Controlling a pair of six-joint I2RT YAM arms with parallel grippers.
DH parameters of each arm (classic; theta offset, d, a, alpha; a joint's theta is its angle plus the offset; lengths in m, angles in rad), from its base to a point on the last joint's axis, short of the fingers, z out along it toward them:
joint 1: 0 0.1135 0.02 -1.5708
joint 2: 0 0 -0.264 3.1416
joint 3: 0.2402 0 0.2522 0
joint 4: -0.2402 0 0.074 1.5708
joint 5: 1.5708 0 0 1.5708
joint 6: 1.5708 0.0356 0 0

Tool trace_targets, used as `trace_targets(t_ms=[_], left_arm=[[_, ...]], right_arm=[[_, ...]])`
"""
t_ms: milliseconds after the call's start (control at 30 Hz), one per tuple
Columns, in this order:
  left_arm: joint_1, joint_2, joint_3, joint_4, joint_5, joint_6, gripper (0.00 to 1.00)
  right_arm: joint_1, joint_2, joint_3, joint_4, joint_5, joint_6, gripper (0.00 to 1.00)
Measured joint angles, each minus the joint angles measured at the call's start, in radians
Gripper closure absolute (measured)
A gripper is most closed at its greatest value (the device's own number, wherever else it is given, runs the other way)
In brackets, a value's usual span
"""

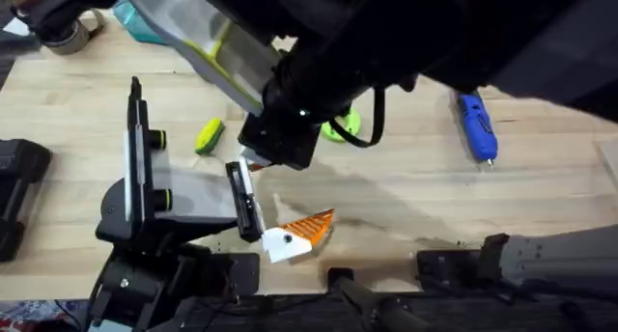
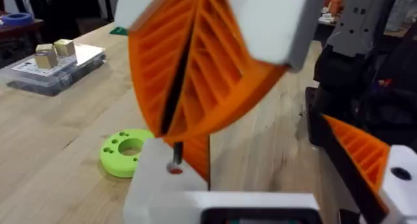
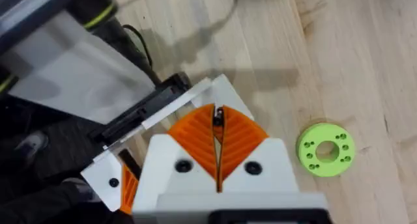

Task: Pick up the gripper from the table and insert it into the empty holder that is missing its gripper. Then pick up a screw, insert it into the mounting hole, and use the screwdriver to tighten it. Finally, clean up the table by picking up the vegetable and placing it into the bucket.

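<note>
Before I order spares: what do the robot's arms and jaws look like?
Right gripper: white blocky jaws with dark holes, orange ribbed triangular pads. Arm links are grey-white with a lime-green band; joints black, with a looping black cable.

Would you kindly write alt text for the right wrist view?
The right gripper, its orange ribbed pads closed on a small dark screw, sits just above the holder and its white fitted gripper. A lime-green ring lies nearby on the wooden table.
</note>
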Motion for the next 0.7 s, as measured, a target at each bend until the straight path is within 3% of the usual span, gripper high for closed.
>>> trace_targets(t_ms=[700], left_arm=[[0.0, 0.0, 0.0, 0.0, 0.0, 0.0, 0.01]], right_arm=[[0.0, 0.0, -0.011, 0.018, 0.0, 0.0, 0.989]])
